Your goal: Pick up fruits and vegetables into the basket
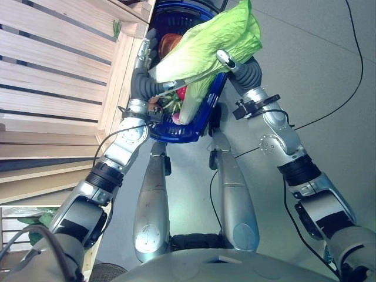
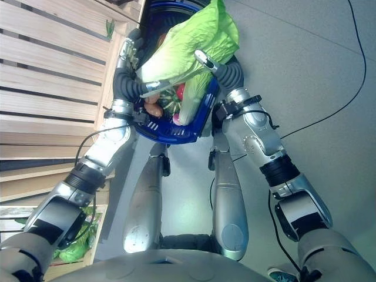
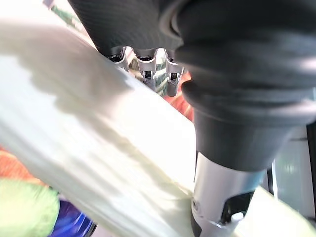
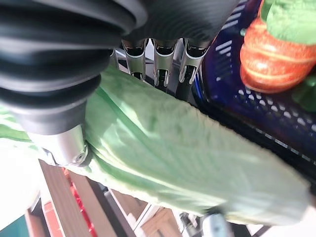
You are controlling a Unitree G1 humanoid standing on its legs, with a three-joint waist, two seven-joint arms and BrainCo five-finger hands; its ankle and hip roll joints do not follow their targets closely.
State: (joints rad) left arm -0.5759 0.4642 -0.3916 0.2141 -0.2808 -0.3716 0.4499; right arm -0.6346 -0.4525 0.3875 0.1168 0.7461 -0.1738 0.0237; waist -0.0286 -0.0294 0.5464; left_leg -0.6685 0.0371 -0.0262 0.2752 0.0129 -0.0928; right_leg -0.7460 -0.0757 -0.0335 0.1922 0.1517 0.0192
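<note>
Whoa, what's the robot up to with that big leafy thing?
The robot is holding a large green cabbage in its right hand over a blue basket. Its left hand is at the pale stalk end and its right hand is under the leafy end. The basket already holds other produce, including a red-orange piece. A slatted wooden shelf stands on the robot's left side.

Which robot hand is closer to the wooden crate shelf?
Left. The left robot hand is at the cabbage's pale end right beside the wooden crate shelf; the right robot hand grips the leafy end farther away.
</note>
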